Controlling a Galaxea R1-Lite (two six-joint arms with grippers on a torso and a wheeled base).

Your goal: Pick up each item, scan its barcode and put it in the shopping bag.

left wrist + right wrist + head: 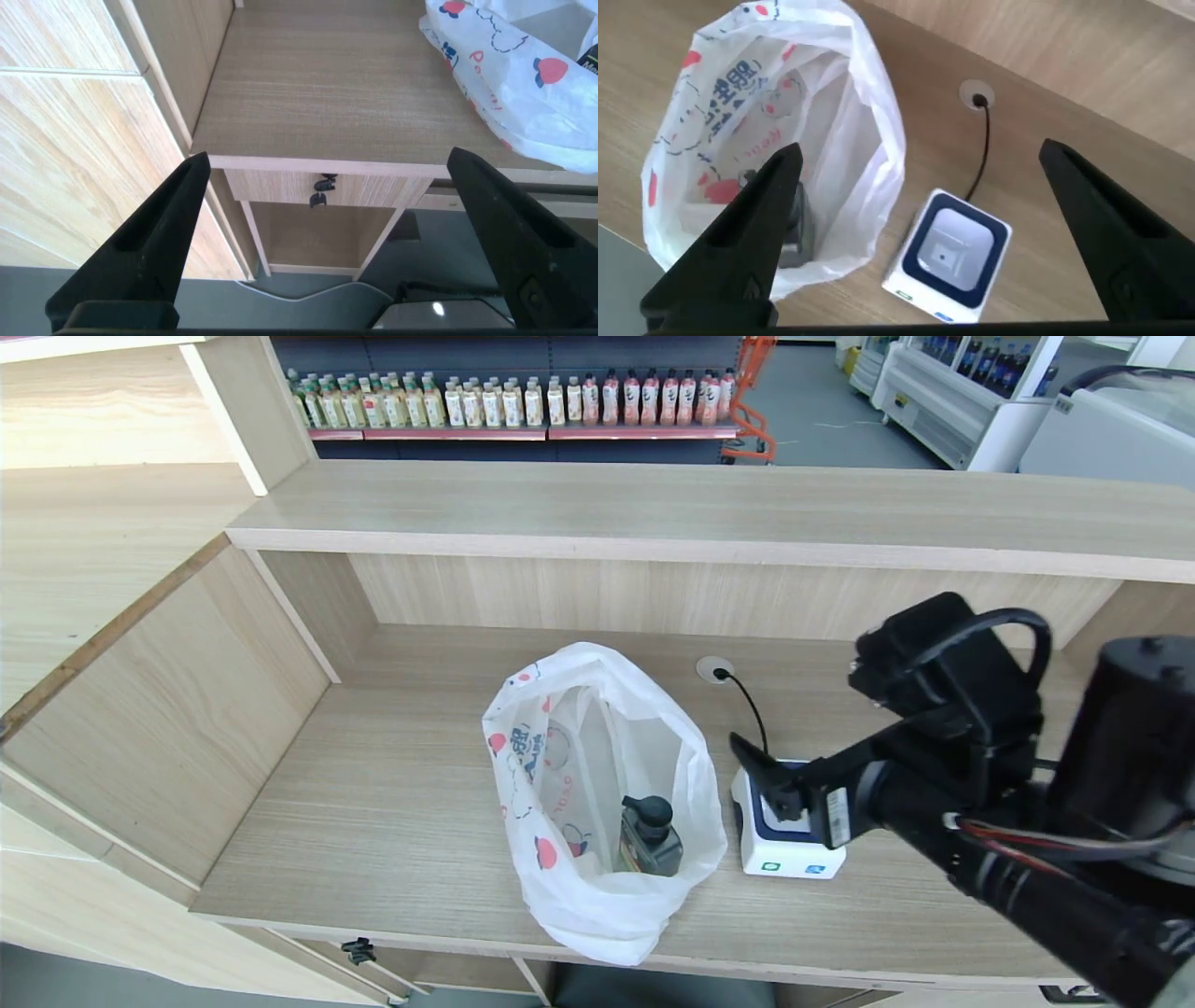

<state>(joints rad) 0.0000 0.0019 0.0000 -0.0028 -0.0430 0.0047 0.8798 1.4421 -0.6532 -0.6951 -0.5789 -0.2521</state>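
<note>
Head view has the white shopping bag (597,803) standing open in the middle of the wooden surface (392,803). The bag is printed with red shapes, and a dark bottle (651,837) with a black cap sits upright at its bottom. Just beside the bag, on the robot's right, rests a white and blue scanner (786,849). Its black cable (747,705) runs back to a round grommet (715,669) in the surface. The right tool (920,154) hangs above the scanner and the bag's edge, fingers spread wide and holding nothing. The left tool (329,161) is well above the surface, near its front edge, facing a small black fitting (320,191) under that edge. It is also spread wide and empty. Beyond the raised ledge, a shelf (523,432) carries rows of drink bottles.
</note>
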